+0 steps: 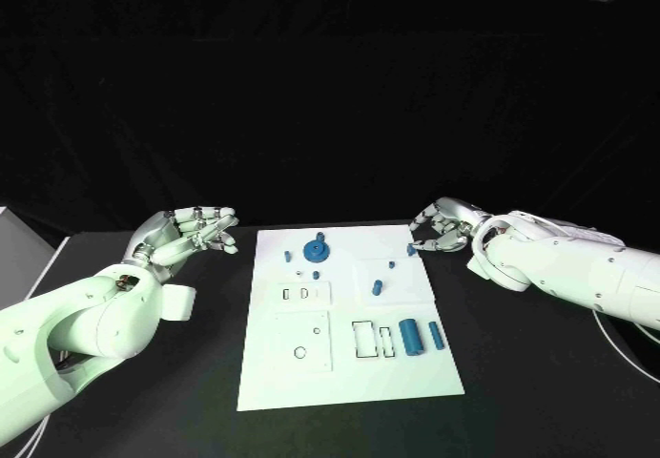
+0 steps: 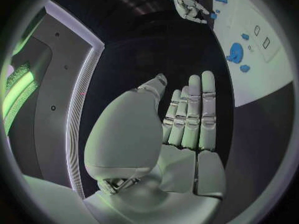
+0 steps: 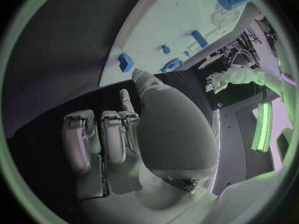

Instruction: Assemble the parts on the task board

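Both white arms sit nearest the camera, low at either side; fingers first: left hand (image 1: 193,234) has fingers loosely curled, grasping nothing, hovering over black table (image 1: 152,401) just off the board's far-left corner; right hand (image 1: 443,229) has fingers curled near the far-right corner, w/ a small blue piece (image 1: 411,250) at its tips, can't tell if pinched or only touched. White task board (image 1: 344,382) lies between them; blue parts on it: round gear (image 1: 317,251) at far end, peg (image 1: 377,285) mid-board, two cylinders (image 1: 410,338) by rectangular slots, prob. staged beside their sockets for insertion.
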Available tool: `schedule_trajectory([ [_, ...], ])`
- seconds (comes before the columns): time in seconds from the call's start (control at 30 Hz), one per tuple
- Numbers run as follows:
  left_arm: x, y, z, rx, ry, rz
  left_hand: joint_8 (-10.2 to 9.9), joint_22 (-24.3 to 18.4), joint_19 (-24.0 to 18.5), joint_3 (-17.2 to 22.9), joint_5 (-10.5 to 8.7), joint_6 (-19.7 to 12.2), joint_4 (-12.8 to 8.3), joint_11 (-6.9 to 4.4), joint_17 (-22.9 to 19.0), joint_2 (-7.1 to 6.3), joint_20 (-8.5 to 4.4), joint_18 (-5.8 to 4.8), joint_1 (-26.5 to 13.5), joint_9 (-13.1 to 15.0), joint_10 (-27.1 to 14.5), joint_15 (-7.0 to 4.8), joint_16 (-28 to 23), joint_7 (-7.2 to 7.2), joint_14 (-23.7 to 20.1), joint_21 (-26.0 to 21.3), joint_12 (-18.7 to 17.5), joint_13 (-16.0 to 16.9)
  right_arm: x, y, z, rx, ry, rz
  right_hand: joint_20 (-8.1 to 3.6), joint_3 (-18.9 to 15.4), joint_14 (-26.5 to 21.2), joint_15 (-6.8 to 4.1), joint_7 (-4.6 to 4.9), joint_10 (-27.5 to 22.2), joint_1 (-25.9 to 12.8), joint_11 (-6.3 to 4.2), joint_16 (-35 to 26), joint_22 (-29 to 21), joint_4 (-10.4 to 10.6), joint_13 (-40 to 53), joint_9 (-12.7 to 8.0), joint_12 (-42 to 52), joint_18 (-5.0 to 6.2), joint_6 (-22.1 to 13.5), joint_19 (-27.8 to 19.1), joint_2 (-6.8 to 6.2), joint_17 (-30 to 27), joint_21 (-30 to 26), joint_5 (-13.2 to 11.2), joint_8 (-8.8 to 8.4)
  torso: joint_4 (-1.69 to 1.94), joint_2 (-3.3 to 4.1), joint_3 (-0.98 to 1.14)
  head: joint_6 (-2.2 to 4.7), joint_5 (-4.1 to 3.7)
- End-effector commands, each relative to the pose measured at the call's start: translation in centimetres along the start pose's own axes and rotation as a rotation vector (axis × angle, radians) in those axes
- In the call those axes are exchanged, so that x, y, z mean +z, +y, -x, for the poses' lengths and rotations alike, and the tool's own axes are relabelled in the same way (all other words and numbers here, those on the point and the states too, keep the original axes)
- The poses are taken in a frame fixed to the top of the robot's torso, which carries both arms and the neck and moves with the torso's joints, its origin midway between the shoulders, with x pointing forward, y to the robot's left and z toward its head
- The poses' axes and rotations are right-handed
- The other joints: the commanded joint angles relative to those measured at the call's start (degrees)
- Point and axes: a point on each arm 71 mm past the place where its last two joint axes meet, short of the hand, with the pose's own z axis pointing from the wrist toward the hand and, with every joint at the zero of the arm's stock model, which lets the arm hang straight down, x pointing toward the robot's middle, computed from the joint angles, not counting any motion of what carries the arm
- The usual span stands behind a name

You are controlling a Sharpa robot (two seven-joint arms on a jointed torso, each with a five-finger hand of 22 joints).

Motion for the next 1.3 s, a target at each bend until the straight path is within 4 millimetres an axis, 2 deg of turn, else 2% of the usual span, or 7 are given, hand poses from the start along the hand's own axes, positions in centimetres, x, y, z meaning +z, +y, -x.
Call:
schedule_trajectory([
  [0.03,0.0,-0.1,-0.1,-0.01,0.016,-0.011,-0.2,0.0,-0.3,0.3,0.12,0.2,-0.2,-0.04,0.1,0.04,-0.07,0.55,-0.2,0.0,-0.4,0.03,0.3,0.14,-0.5,0.2,-0.1,0.1,-0.1,0.0,-0.3,-0.004,0.049,0.02,-0.03,-0.1,5.7,-0.07,-0.07,6.0,0.2,0.45,0.0,15.1,0.0,15.1,-0.1,0.1,-0.82,-0.6,5.9,-0.04,14.1,0.2,-0.3,-0.43,-0.16,0.03,-0.05,-0.15,0.08],
  [0.53,-0.1,-0.1,0.0,-0.008,0.013,-0.01,-0.2,0.0,-0.3,0.3,0.12,0.2,-0.2,-0.04,0.1,0.04,-0.07,0.55,-0.2,0.0,-0.4,0.03,0.3,0.14,-0.5,0.2,-0.1,0.1,-0.1,-0.2,-0.7,-0.002,0.076,0.006,0.08,-0.1,5.9,0.06,-0.03,6.0,-0.3,0.47,0.1,15.1,0.6,15.1,-0.1,0.1,-0.82,-0.3,5.9,0.3,14.5,0.2,0.7,-0.34,-0.12,-0.07,-0.05,-0.64,-0.14],
  [0.9,0.0,-0.1,-0.1,-0.008,0.013,-0.01,-0.3,0.2,-0.4,0.4,0.12,0.3,-0.2,-0.04,0.1,0.05,-0.06,0.56,-0.2,0.0,-0.4,0.02,0.3,0.13,-0.6,0.4,-0.1,0.1,0.2,0.0,-1.4,-0.008,0.083,0.004,0.1,0.3,5.9,0.05,-0.03,6.0,-0.2,0.47,0.1,15.1,0.8,15.1,-0.1,0.1,-0.82,0.1,5.9,0.71,14.7,0.2,1.1,-0.15,0.01,-0.03,-0.02,-0.92,0.07],
  [1.07,0.0,-0.1,0.0,-0.007,0.012,-0.01,-0.3,0.2,-0.4,0.4,0.12,0.3,-0.2,-0.04,0.1,0.05,-0.06,0.56,-0.2,0.0,-0.4,0.02,0.3,0.13,-0.6,0.4,-0.1,0.1,0.2,0.0,-2.0,-0.008,0.09,0.002,0.12,0.5,5.9,0.07,0.01,6.0,-0.1,0.49,0.2,15.1,0.8,15.1,-0.1,0.1,-0.82,0.3,5.9,0.85,14.8,0.2,1.4,-0.08,0.0,-0.04,0.01,-1.05,0.25],
  [1.2,0.0,-0.1,0.0,-0.007,0.012,-0.01,-0.3,0.2,-0.4,0.4,0.12,0.3,-0.2,-0.04,0.1,0.05,-0.06,0.56,-0.2,0.0,-0.4,0.02,0.3,0.13,-0.6,0.4,-0.1,0.1,0.2,-0.1,-2.2,-0.011,0.095,0.0,0.13,0.7,5.9,0.08,0.01,6.0,-0.1,0.51,0.2,15.1,0.9,15.1,0.0,0.1,-0.82,0.5,5.9,0.93,14.9,0.2,1.6,0.03,-0.07,-0.06,-0.09,-1.23,0.27],
  [1.3,0.0,-0.1,0.0,-0.006,0.011,-0.01,-0.3,0.2,-0.4,0.4,0.12,0.3,-0.2,-0.04,0.1,0.05,-0.06,0.56,-0.2,0.0,-0.4,0.02,0.3,0.13,-0.6,0.4,-0.1,0.1,0.1,-0.1,-2.3,-0.014,0.098,-0.002,0.13,0.8,6.0,0.07,0.0,6.0,0.0,0.5,0.2,15.1,0.9,15.1,0.0,0.1,-0.82,0.6,5.9,0.94,15.0,0.2,1.7,0.08,-0.13,-0.04,-0.09,-1.32,0.31],
])
